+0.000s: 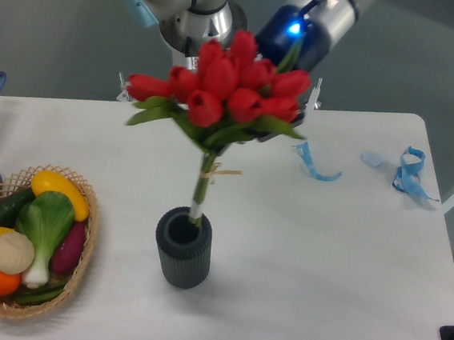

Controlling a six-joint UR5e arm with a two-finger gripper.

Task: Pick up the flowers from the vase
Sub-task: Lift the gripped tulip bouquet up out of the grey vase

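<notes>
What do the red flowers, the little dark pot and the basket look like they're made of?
The flowers look artificial, fabric or plastic: uniform, glossy red heads. The vase seems matte dark grey plastic or rubber, with moulded vertical ribs. The basket is woven wicker, tan strands visible.

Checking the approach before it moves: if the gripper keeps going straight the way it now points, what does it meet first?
Most likely the red tulip blooms of the flowers. The gripper sits mostly hidden behind them, so depth and jaw state are unclear.
</notes>
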